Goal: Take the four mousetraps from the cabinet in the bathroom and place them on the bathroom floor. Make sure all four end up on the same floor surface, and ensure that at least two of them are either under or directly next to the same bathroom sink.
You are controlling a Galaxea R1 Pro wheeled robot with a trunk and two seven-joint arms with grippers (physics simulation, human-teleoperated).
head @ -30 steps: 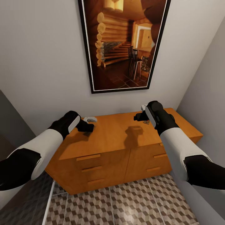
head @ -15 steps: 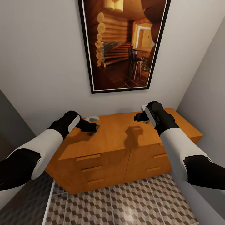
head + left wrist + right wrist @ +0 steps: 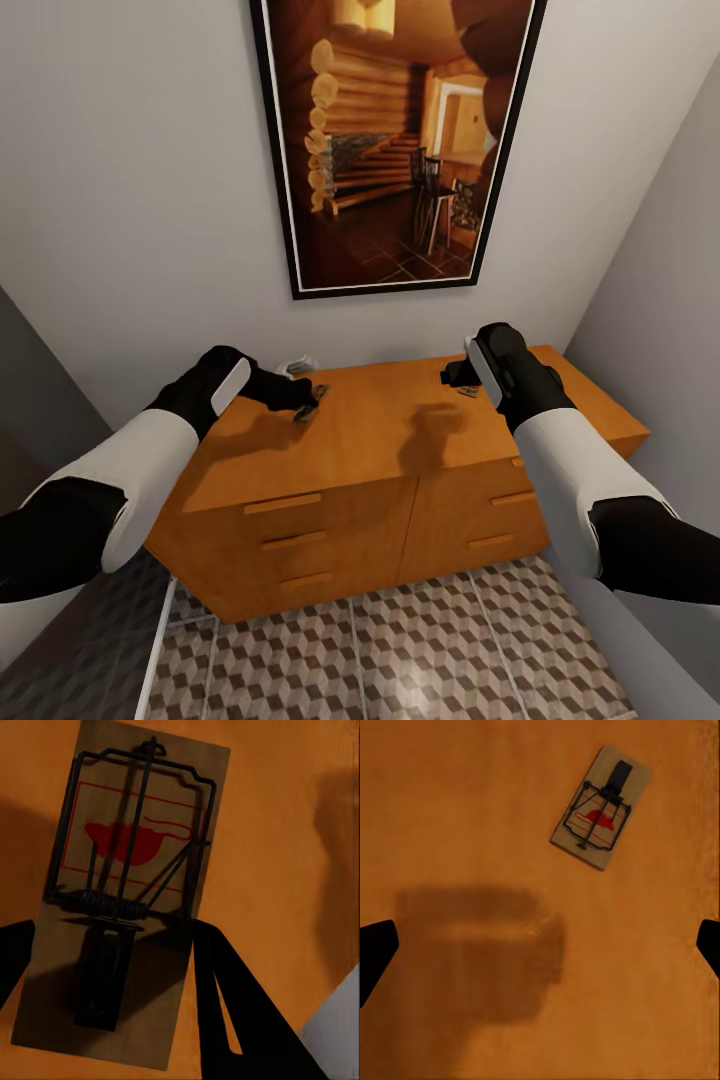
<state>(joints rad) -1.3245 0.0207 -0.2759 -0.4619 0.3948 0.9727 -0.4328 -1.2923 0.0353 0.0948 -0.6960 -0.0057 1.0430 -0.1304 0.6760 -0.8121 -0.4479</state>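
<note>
My left gripper (image 3: pixel 298 398) is shut on a mousetrap (image 3: pixel 311 403), a brown board with a dark spring and a red print (image 3: pixel 124 907). It holds the trap tilted, a little above the top of the orange-brown cabinet (image 3: pixel 380 450). Dark fingers (image 3: pixel 225 1012) press against the trap's sides. My right gripper (image 3: pixel 455 375) hovers open over the cabinet's right part, with its fingertips (image 3: pixel 375 949) far apart. A second mousetrap (image 3: pixel 601 808) lies flat on the wood beside it (image 3: pixel 467 392). The cube-patterned bathroom floor (image 3: pixel 420 650) spreads in front of the cabinet. The bathroom sink is out of view.
A small white part of my left gripper shows at the cabinet's back edge. A large framed picture (image 3: pixel 395 140) hangs on the wall above. A grey wall (image 3: pixel 670 300) closes the right side, close to the cabinet's end.
My left gripper closed on the mousetrap on the cabinet top, then lifted it up and slightly to the right. The right gripper edged a little to the right.
</note>
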